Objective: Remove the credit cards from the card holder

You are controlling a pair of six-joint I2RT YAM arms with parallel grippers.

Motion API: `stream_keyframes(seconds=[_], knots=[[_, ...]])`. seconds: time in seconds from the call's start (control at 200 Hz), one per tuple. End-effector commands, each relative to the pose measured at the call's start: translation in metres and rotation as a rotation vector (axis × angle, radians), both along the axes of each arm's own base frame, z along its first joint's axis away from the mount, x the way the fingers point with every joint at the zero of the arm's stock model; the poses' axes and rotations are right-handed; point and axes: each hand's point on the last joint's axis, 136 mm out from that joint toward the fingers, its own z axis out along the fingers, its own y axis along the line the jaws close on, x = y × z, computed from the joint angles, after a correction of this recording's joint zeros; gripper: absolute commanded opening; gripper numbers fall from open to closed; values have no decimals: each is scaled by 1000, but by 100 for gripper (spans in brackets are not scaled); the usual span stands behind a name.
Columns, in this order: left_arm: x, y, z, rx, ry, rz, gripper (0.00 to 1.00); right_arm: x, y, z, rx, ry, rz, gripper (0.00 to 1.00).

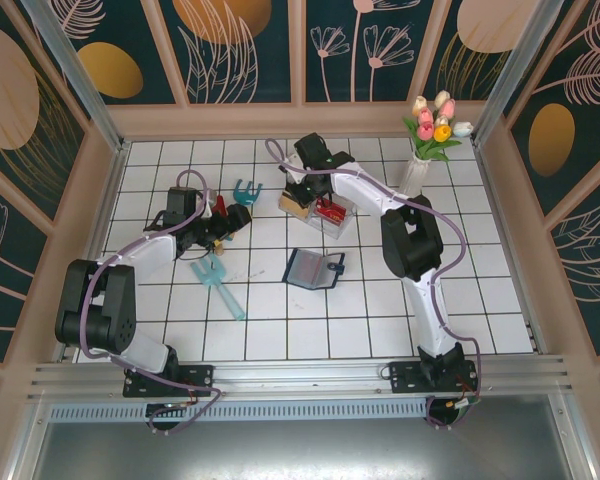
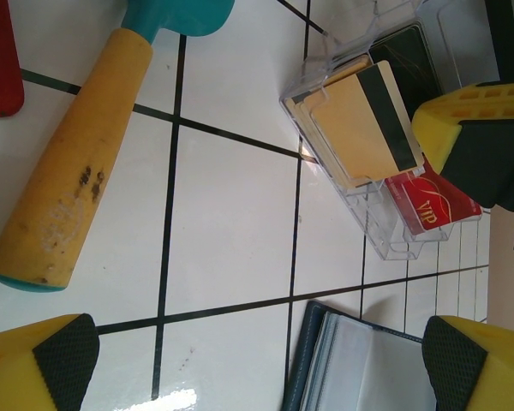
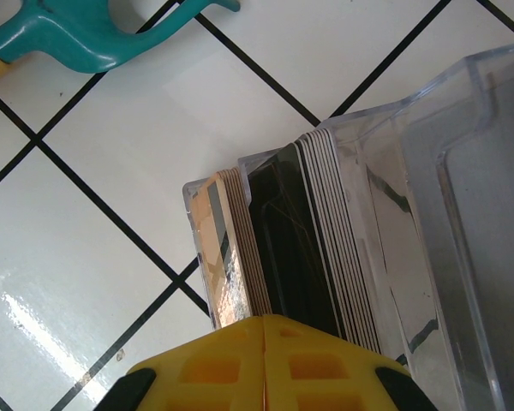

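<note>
Single readable word: "VIP"
The red card (image 2: 433, 205) bears "VIP" in slanted gold letters on its face. It stands in the clear plastic box (image 2: 384, 244), which sits on the tiled table (image 1: 480, 300) toward the middle of its far edge. In the overhead view the same red card is too small to read.

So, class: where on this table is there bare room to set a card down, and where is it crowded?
Free: the front tiles between the card holder and the near rail; the right side between the right arm and the wall, below the vase. Crowded: the middle, around the clear box, the left claw and the teal tools.
</note>
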Motion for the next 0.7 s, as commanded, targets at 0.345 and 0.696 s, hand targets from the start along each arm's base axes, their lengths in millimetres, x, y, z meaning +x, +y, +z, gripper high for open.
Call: stream_keyframes(seconds=[0.345,0.696], knots=[[-1,-2,-2,-14,-3,-11,99,-1,1,10,16,-5,-21,12],[-3,2,0,4,-11,0,99,-9,3,94,108,-148,-123,22]])
